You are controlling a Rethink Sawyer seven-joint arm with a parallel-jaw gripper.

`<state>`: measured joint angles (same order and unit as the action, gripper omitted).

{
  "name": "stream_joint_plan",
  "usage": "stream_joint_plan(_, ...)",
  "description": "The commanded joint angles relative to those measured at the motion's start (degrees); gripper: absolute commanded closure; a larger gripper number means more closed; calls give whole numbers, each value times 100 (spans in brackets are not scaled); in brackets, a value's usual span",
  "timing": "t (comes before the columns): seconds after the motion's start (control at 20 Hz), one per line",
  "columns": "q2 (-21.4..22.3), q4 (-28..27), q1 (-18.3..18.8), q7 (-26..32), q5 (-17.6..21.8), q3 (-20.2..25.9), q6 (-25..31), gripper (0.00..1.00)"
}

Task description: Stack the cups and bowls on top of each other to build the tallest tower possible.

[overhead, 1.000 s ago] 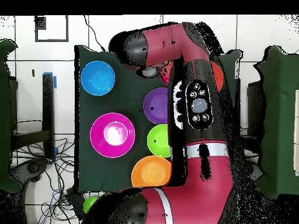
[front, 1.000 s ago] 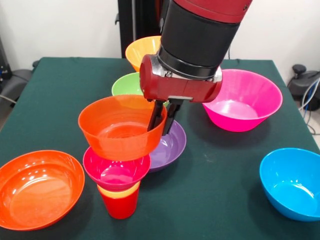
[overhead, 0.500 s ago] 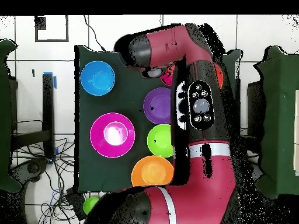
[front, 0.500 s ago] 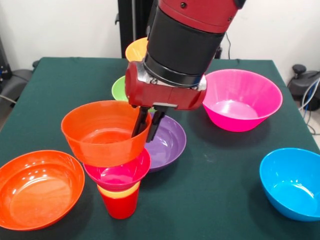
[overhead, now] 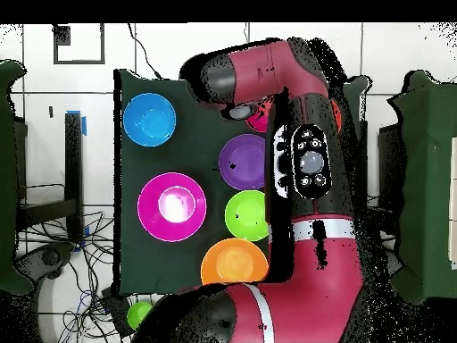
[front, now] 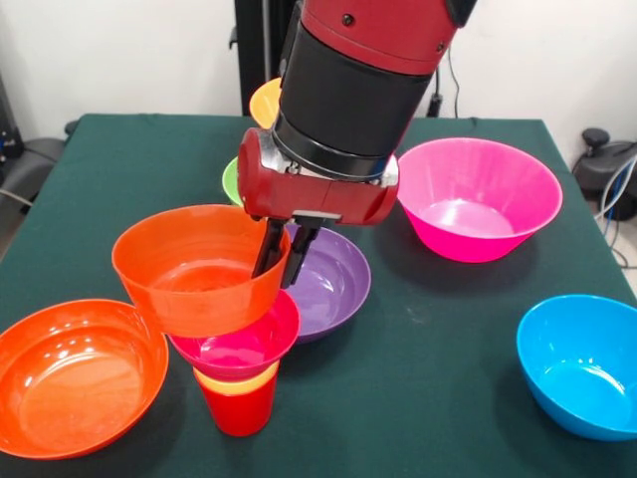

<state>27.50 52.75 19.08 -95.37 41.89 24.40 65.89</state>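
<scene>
My gripper (front: pixel 282 255) is shut on the right rim of an orange bowl (front: pixel 194 267), one finger inside the wall and one outside. That bowl hangs tilted, its bottom above the crimson-pink bowl (front: pixel 239 347) on top of the tower. Under the pink bowl, the yellow cup (front: pixel 237 379) shows only its rim, nested in the red cup (front: pixel 239 410) that stands on the table. In the overhead view the arm hides the gripper and most of the tower; only a bit of the crimson-pink bowl (overhead: pixel 260 117) shows.
On the green table (front: pixel 438 299) stand several loose bowls. They are a wide orange-red bowl (front: pixel 75 373), a purple bowl (front: pixel 336 282), a green bowl (front: pixel 233 179), a light orange bowl (front: pixel 265 100), a magenta-pink bowl (front: pixel 478 199) and a blue bowl (front: pixel 582 363).
In the front view the gripper has carried the orange bowl to the left and a little down. The bowl now tilts more over the pink bowl.
</scene>
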Motion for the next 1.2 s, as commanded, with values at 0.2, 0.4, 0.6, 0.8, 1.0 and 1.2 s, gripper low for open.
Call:
stream_joint_plan(0.2, -459, 59, -84, 1162, 340, -29, -36, 100)
stream_joint_plan(0.4, -502, -11, -132, 1024, 336, -45, -38, 100)
stream_joint_plan(0.6, -500, -15, -146, 970, 337, -70, -68, 100)
stream_joint_plan(0.8, -447, 24, -136, 965, 309, -89, -56, 100)
stream_joint_plan(1.0, -410, 82, -127, 955, 302, -115, -69, 100)
stream_joint_plan(1.2, -386, 189, -119, 901, 311, -154, -140, 100)
